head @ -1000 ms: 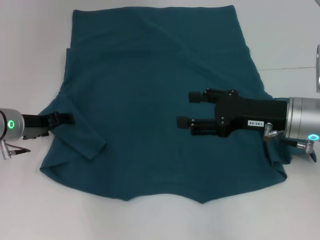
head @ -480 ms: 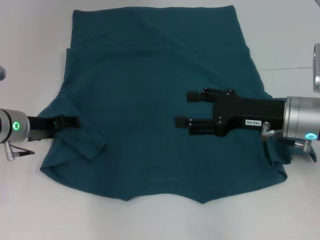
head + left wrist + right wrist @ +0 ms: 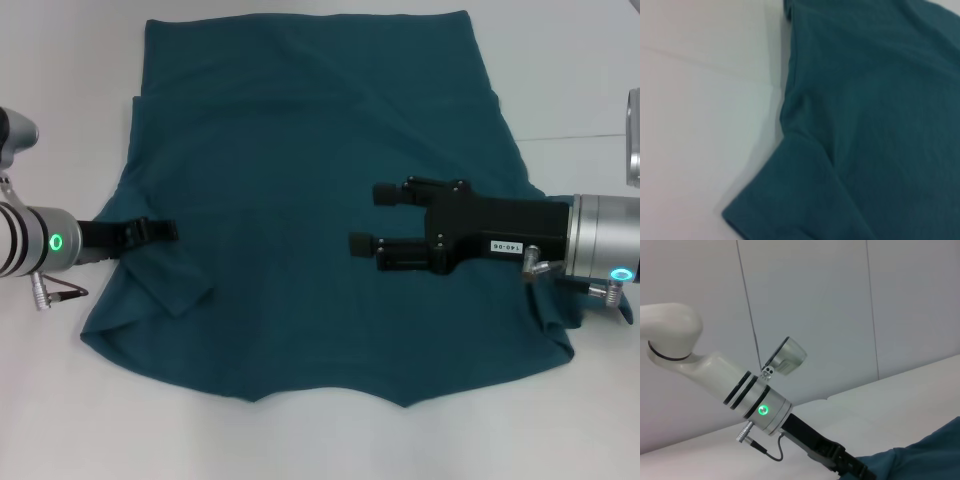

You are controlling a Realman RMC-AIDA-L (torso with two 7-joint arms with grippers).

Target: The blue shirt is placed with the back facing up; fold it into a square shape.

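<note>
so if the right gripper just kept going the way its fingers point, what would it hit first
Nothing solid at first: the right gripper points across the blue shirt toward the robot's left, open, over bare fabric. Farther along that line is the left gripper at the sleeve edge. Height above the cloth is unclear, so it might drag fabric.

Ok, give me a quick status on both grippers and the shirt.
Left gripper low at the blue shirt's left sleeve. Right gripper open, above the shirt's right half. Shirt flat, not yet square. Nothing in the way.
</note>
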